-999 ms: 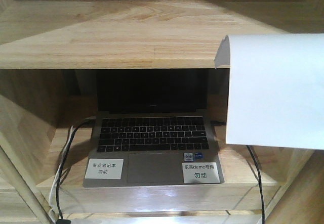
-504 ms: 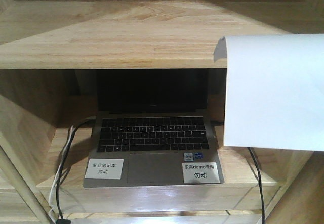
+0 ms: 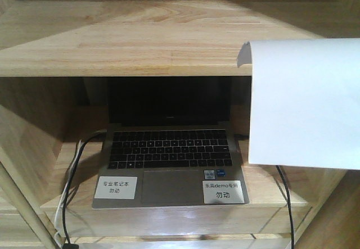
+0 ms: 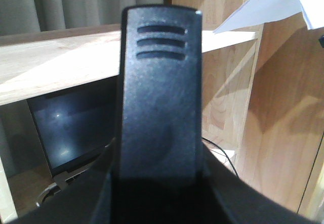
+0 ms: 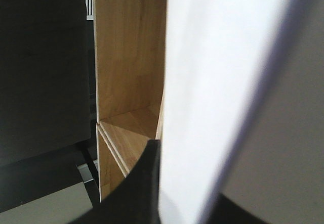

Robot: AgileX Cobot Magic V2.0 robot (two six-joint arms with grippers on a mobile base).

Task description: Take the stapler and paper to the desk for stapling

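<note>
paper (image 3: 304,103) hangs upright in the air at the right, top edge curled over, covering the shelf's (image 3: 140,46) right side. its left edge sits just beside the laptop (image 3: 169,159). my right pincer (image 5: 177,204) is clenched on the sheet. my left pincer (image 4: 159,198) grasps the stapler (image 4: 159,97), which stands upright with the fingertips hidden. the lower shelf bay holds the open laptop, which has two white labels (image 3: 115,187) on it.

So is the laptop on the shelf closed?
No, the laptop is open, with its keyboard and dark screen both showing.
</note>
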